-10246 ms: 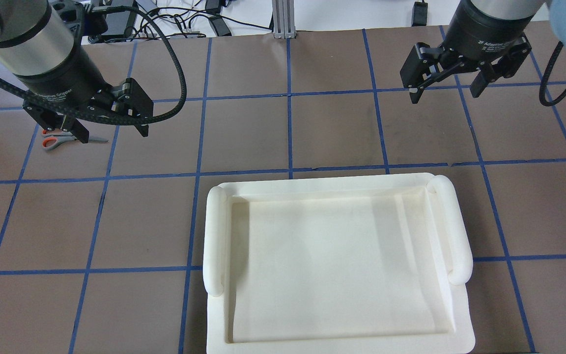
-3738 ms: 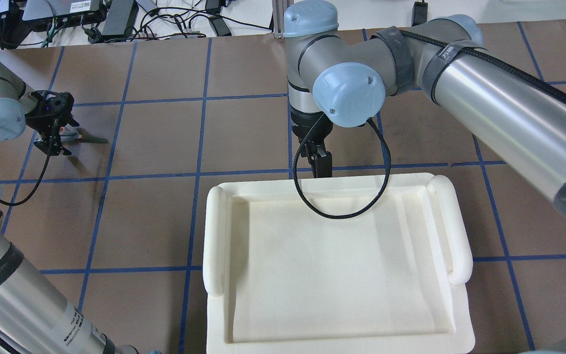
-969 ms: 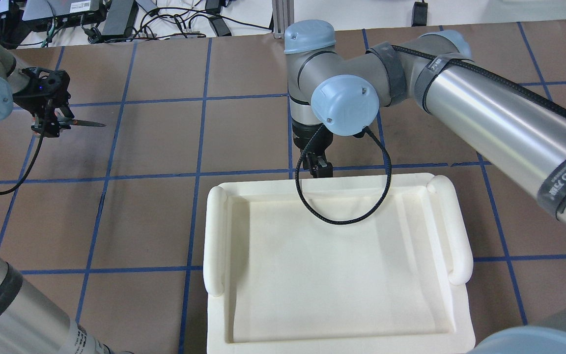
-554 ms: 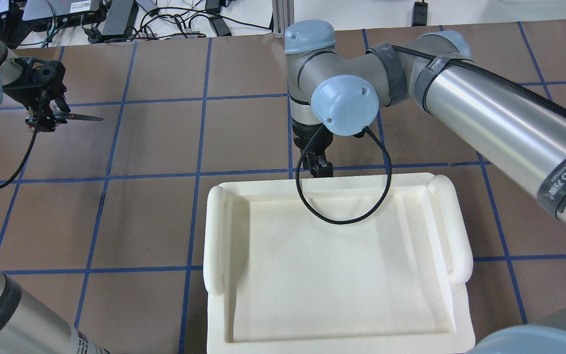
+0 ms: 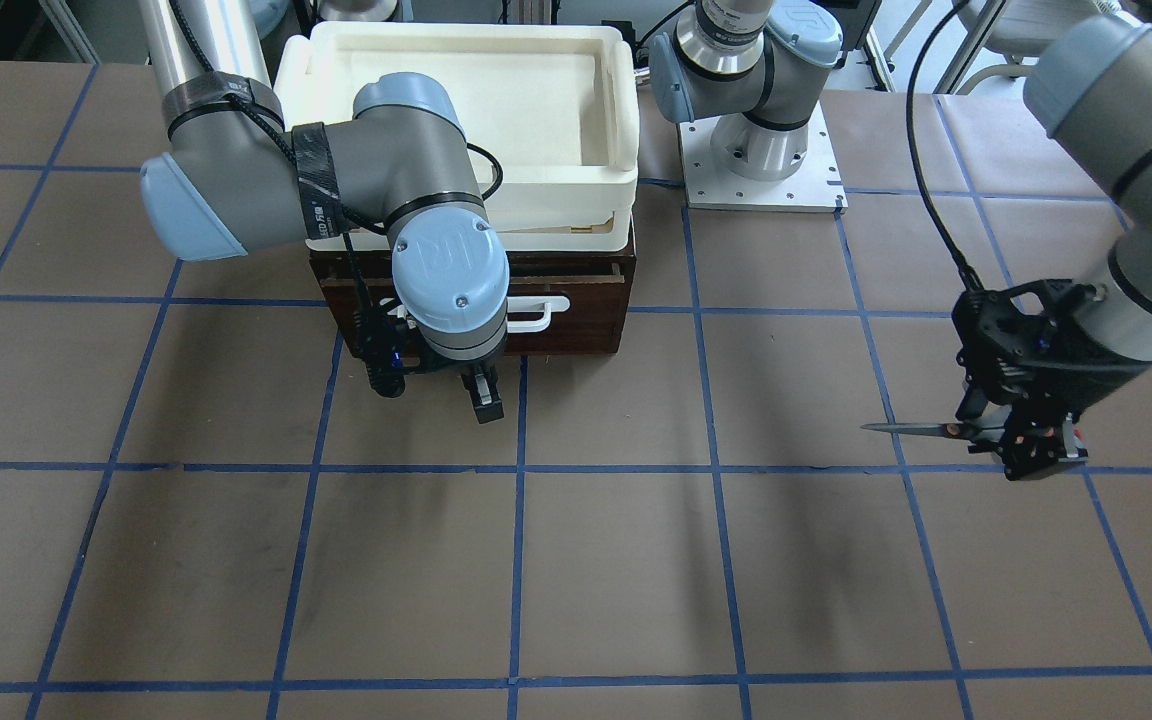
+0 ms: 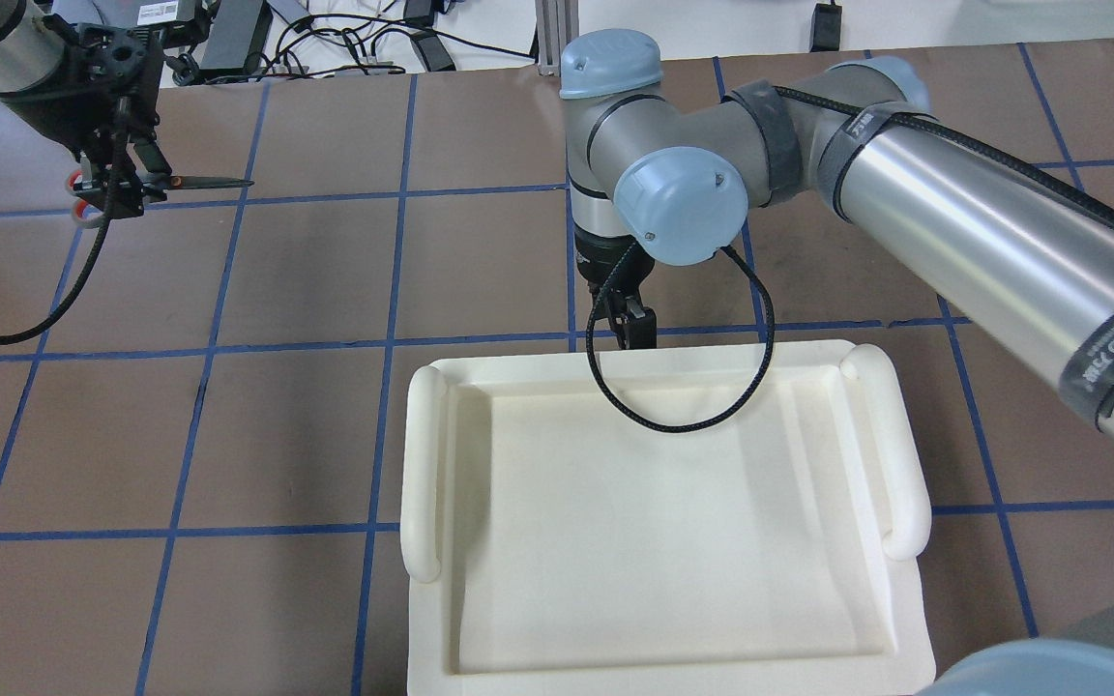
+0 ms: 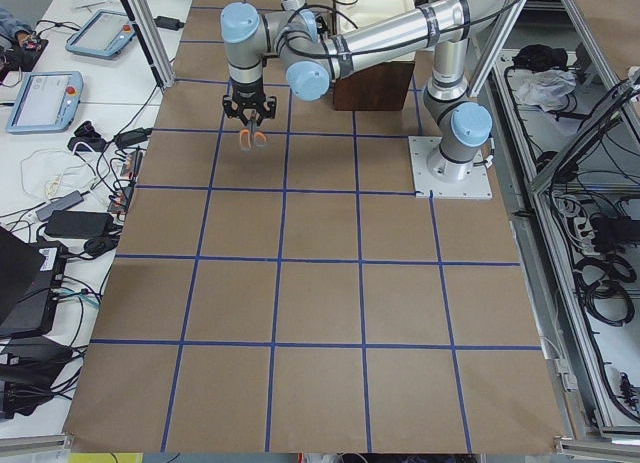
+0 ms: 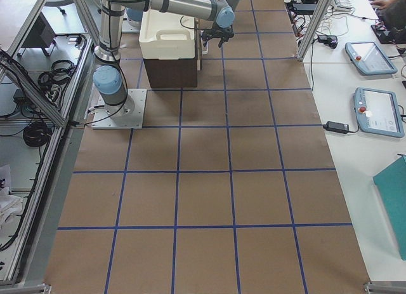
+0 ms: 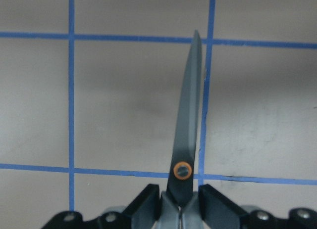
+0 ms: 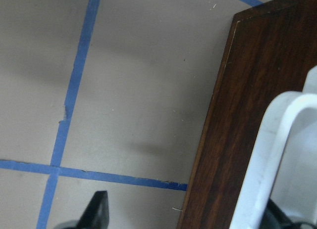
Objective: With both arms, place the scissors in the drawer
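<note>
Overhead exterior against the frame just before: what differs?

— The right arm (image 6: 982, 232) holds its place, with the right gripper (image 6: 636, 333) low at the front of the drawer (image 5: 586, 290). Its wrist view shows the jaws spread and the white bar handle (image 5: 548, 310) just beside one of them; I cannot tell whether they touch. The left gripper (image 6: 117, 188) has moved up the picture. It pinches the scissors (image 6: 209, 181) just behind the pivot and holds them off the table (image 6: 306, 435), well apart from the drawer.

— Materials and shapes?

— The arm is a smooth silver tube with light blue caps and a looped, braided black cable (image 6: 678, 406). The white tray (image 6: 426, 464) on top of the drawer unit is matt, foam-like and rectangular, with a rounded roll along two sides. The drawer front is dark brown wood with visible grain. The scissors have dark, tapering blades lying together and level, orange-red loops, and an orange-ringed rivet (image 9: 183, 170).
</note>
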`<state>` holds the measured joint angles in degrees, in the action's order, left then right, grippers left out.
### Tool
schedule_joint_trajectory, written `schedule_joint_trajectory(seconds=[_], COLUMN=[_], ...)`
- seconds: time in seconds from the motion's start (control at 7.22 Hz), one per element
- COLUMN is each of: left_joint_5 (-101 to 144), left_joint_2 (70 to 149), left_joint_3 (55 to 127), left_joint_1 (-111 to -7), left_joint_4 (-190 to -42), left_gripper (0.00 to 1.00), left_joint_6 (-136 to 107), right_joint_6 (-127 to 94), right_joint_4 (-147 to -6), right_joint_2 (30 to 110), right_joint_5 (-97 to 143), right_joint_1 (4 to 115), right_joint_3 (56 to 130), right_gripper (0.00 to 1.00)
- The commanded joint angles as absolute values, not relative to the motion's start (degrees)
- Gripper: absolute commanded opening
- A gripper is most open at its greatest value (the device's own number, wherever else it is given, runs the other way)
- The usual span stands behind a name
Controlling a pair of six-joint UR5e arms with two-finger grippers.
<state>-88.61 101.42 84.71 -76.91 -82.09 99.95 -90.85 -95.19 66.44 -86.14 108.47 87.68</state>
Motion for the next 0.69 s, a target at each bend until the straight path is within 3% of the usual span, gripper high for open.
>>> schedule_joint_trajectory(seconds=[0.0, 0.55], left_joint_5=[-88.0, -85.9], left_joint_2=[96.2, 90.7], left_joint_3=[84.7, 84.5], left_joint_1=[-82.1, -87.2], left_joint_4=[-87.3, -93.6], left_gripper=[0.25, 0.25], left_joint_6=[93.5, 85.4], right_joint_6=[-89.7, -87.5], right_joint_4=[-96.4, -99.0], right_joint_2=[66.4, 66.4], right_joint_5=[-86.2, -86.3], right_joint_1=[108.5, 107.9], right_joint_3=[87.6, 87.3], right_gripper=[1.0, 1.0])
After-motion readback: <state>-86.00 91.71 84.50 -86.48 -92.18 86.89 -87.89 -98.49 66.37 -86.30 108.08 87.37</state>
